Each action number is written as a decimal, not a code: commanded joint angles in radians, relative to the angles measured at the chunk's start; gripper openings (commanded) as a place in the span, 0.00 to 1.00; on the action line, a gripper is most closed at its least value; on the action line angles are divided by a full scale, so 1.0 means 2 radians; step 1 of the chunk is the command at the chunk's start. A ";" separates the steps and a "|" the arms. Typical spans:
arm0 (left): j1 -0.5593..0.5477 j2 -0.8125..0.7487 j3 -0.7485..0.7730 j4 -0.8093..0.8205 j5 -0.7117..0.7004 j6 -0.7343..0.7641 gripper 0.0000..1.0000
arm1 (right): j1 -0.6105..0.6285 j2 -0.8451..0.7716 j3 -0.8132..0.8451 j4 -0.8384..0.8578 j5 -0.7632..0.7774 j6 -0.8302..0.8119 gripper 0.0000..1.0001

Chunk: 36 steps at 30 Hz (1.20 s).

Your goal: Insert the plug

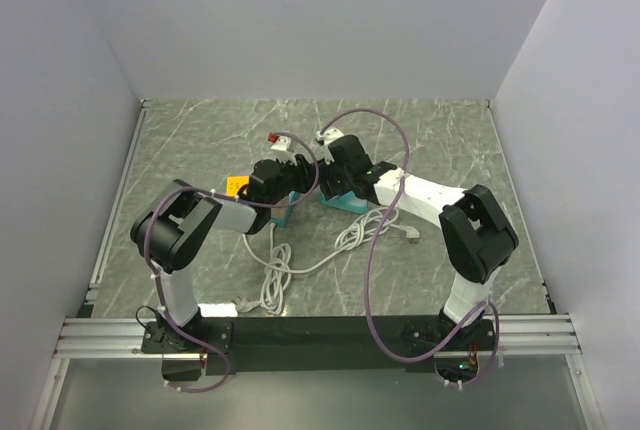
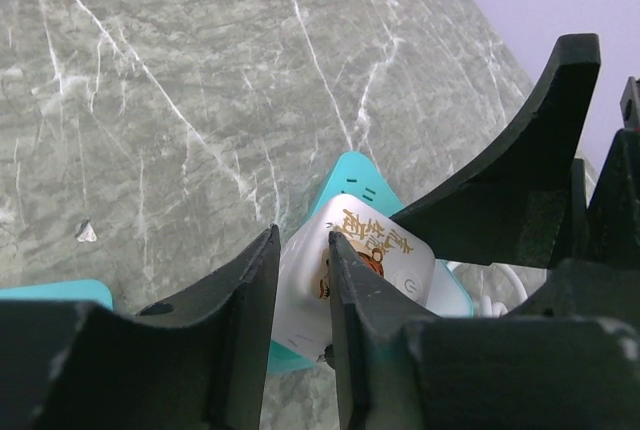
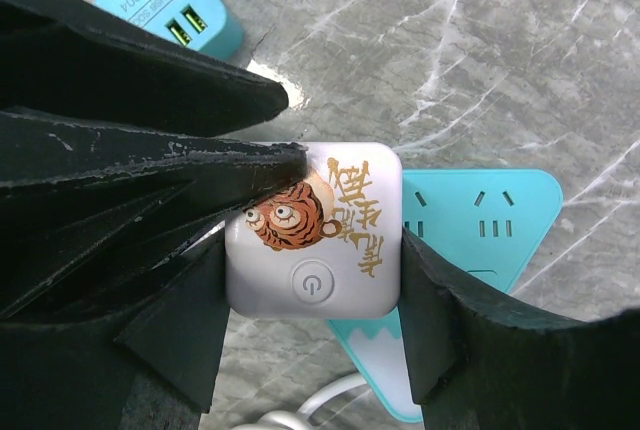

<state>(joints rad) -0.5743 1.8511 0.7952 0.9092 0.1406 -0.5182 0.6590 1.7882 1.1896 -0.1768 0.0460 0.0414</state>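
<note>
Insert prob. not finished. White plug cube (image 3: 315,230) sits on one end of the teal power strip (image 3: 490,220), with free sockets showing beside it. Prongs are hidden, so can't tell if it's seated. R gripper (image 3: 313,290) pinches the cube by two opp. sides. L gripper (image 2: 302,250) is at the cube's edge, narrow gap between its fingers; can't tell if it's gripping. Left to do, I'd say: press home, let go.
</note>
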 commanded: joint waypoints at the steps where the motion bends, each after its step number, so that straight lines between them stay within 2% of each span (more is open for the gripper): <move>1: -0.024 0.031 -0.024 -0.027 0.026 -0.005 0.32 | 0.033 0.062 -0.051 -0.092 -0.077 0.059 0.00; 14: -0.060 0.063 -0.057 0.006 0.009 -0.010 0.30 | 0.044 0.084 -0.088 -0.049 -0.087 0.085 0.00; 28: -0.083 0.109 -0.064 0.020 -0.017 -0.012 0.28 | 0.056 0.121 -0.079 -0.045 -0.090 0.097 0.00; 36: -0.102 0.119 -0.069 0.023 -0.030 -0.009 0.27 | 0.069 0.117 -0.124 -0.009 -0.091 0.119 0.00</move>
<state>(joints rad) -0.6411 1.9926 0.7002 1.2881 -0.1047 -0.5385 0.6888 1.8149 1.0901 0.0055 0.1226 0.1280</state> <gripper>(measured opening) 0.274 0.667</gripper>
